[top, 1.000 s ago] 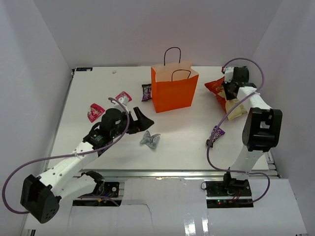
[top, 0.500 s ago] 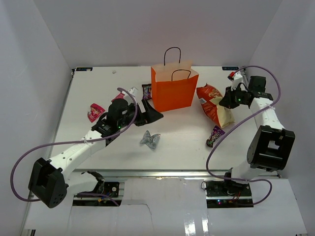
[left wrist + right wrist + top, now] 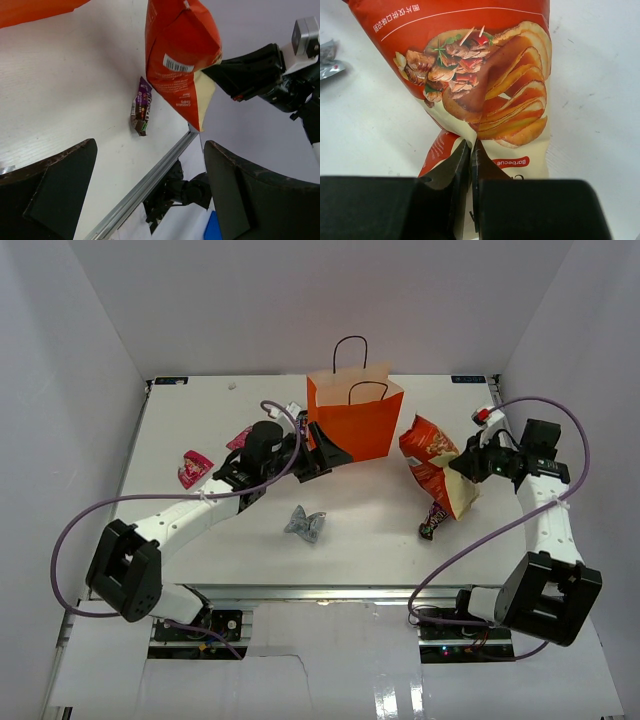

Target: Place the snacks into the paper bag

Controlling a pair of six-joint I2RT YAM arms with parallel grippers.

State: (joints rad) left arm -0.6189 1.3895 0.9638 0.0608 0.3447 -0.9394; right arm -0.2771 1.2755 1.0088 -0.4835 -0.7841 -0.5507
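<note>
The orange paper bag [image 3: 350,422] stands upright at the back middle of the table, handles up. My right gripper [image 3: 468,468] is shut on the middle of the large orange-red chip bag [image 3: 428,455] and holds it off the table to the right of the paper bag. The right wrist view shows the jaws [image 3: 471,150] pinching the chip bag [image 3: 480,75]. My left gripper [image 3: 333,455] is open and empty at the paper bag's front left. Its wrist view shows the chip bag [image 3: 180,55] and a purple candy wrapper [image 3: 142,106].
The purple candy wrapper [image 3: 433,520] lies under the chip bag. A silver wrapper [image 3: 305,524] lies front middle. A pink packet [image 3: 193,468] lies at the left, and another pink packet [image 3: 240,438] is half hidden behind my left arm. The table's metal front edge [image 3: 150,175] is near.
My right gripper has picked the chip bag off the table and swung it forward. My left gripper has moved right and back, up to the paper bag's front left.
</note>
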